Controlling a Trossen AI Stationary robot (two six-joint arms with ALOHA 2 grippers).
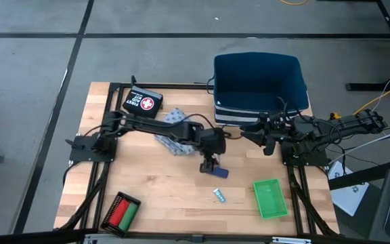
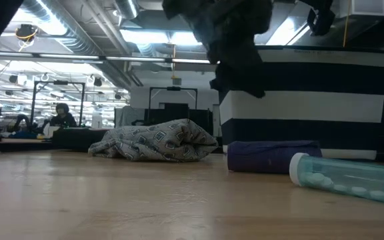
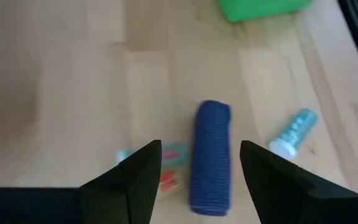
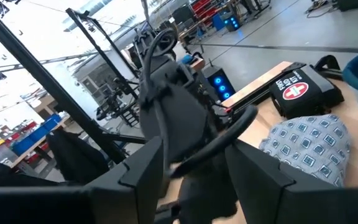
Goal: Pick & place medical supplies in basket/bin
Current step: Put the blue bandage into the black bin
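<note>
Hovering half open and empty over the dark blue roll lying mid-bench, the left gripper could nudge it into rolling toward the teal-white tube if it descends off-centre.

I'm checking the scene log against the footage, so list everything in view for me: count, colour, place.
Basket: one, dark blue with striped front, far right of table.
First aid pouch: one, black with red cross, far left.
Folded cloth: one, grey-blue patterned, centre left.
Blue roll: one, dark blue, table centre, below left gripper.
Tube: one, teal-white, near centre.
Green tray: one, near right.
Red and green pack: one, near left corner.
Left gripper: open above the roll.
Right gripper: open, by basket front.
</note>
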